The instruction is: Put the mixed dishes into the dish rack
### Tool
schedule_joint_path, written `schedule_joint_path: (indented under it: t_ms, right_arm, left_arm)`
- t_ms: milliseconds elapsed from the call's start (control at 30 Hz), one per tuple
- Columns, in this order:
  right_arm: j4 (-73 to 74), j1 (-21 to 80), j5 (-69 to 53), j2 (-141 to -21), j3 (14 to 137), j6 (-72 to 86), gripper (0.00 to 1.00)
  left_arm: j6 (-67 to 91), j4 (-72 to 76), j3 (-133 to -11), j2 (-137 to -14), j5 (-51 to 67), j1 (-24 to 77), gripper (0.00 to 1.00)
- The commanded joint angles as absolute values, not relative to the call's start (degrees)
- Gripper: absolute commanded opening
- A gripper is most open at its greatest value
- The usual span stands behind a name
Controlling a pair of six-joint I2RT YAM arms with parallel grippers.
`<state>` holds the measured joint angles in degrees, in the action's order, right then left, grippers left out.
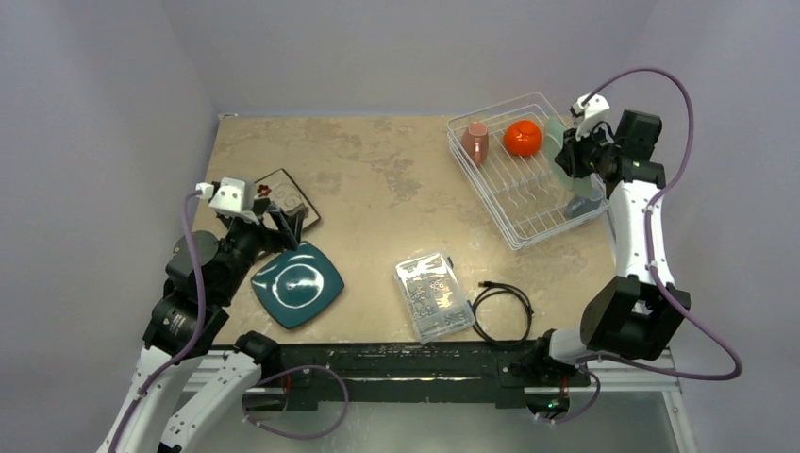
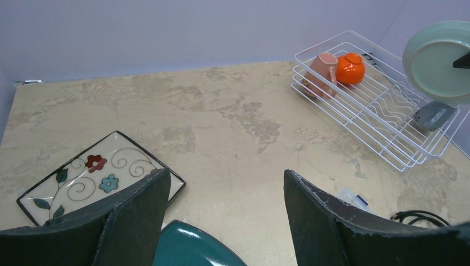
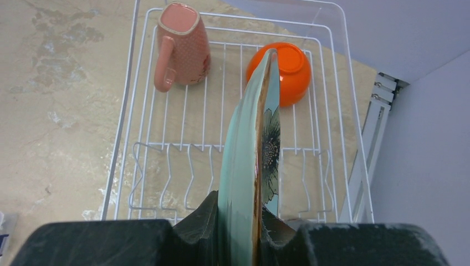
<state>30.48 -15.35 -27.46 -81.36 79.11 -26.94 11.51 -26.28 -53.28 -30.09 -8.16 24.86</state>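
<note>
Right claw (image 3: 239, 209) tight on flowered plate (image 3: 244, 127)

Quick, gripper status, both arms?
Left gripper: open, holding nothing.
Right gripper: shut on the pale green round flowered plate.

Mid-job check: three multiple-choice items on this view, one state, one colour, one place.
1. The right hand: A shut on the pale green plate; B open, empty; C shut on a spoon.
2. The bowl in the dish rack: A white; B orange; C black.
3. The dark teal square plate: A in the dish rack; B in the right hand; C on the table by the left hand.
Answers: A, it pinches the plate on edge; B, orange beside the pink cup; C, flat near the open left hand.
</note>
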Motion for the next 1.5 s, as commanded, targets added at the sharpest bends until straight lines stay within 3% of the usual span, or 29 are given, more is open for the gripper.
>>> schedule_joint_path:
  t_ms: [0,533,1467]
  right_arm:
    - [26.89,-15.75,-34.32,-80.65,85.19,-30.39,0.00]
    - [29.57,-16.01,-35.71,-86.40,86.90,-33.67,0.00]
    - [26.69,-16.00,-38.79,-83.00,80.72,-32.45,0.00]
  left_arm:
    - [12.83,-25.75,-55.81,-29.93,-5.87,24.61,0.73]
    - [12.88,-25.84,-55.64,-30.08,-5.78,24.61,0.73]
    - [12.92,-26.02,-55.55,-30.54,-5.81,24.59,0.73]
